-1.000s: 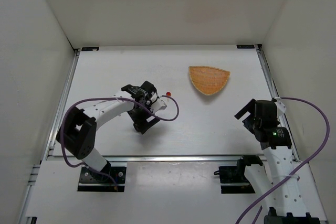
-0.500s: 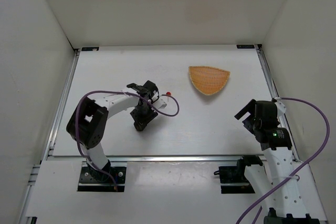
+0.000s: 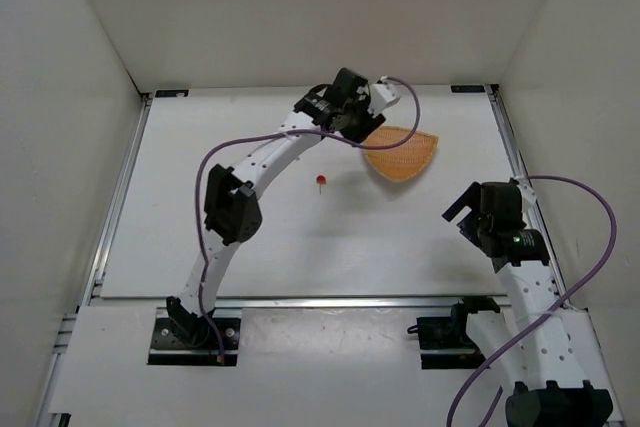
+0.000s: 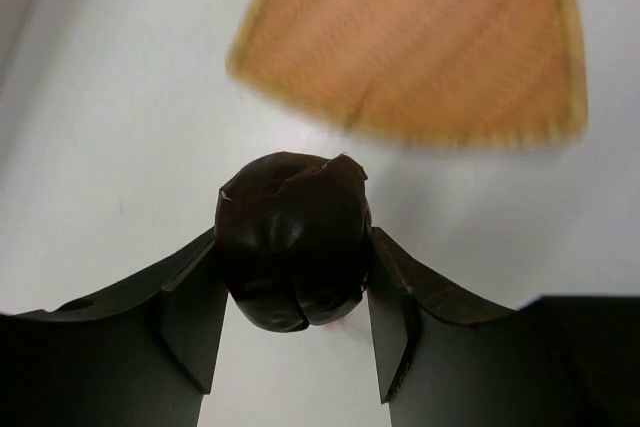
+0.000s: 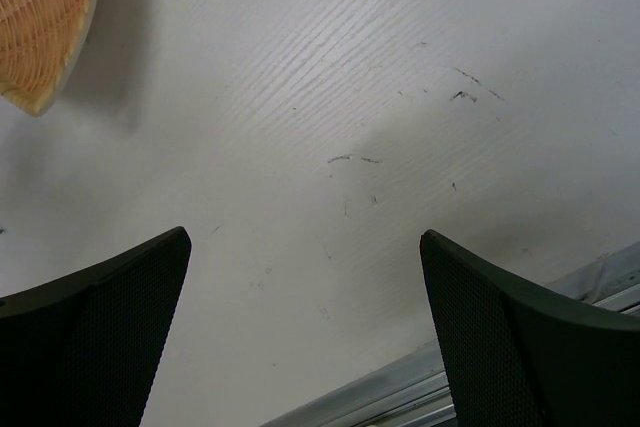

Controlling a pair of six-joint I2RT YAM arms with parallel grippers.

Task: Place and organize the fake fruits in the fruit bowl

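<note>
Big swing just now! A second ago my left claw point(image 4: 295, 332) sat low on the table point(image 3: 200, 227), spread wide beside the little red ball point(image 3: 320, 181). Now it is clamped tight on the dark bumpy fruit point(image 4: 292, 239) and the whole arm is stretched out to the far side. From above, the claw sits at the left corner of the wicker basket point(image 3: 405, 159). In my wrist view the lump is wedged snugly between both fingers, bulging out past them, with the basket lying just ahead and a touch blurred, so I judge I'm still on the move. The fruit looks short of the weave rather than over it, so a bit more reach should come before any letting go. The pick-up is done and the first delivery is well under way. The red ball hasn't budged: it sits alone on the bare table, well apart from the basket, waiting its turn. My right claw point(image 5: 305, 237) hasn't changed either, spread wide with nothing in it, hanging over the right side of the table with only the basket's edge in the corner of its view.
</note>
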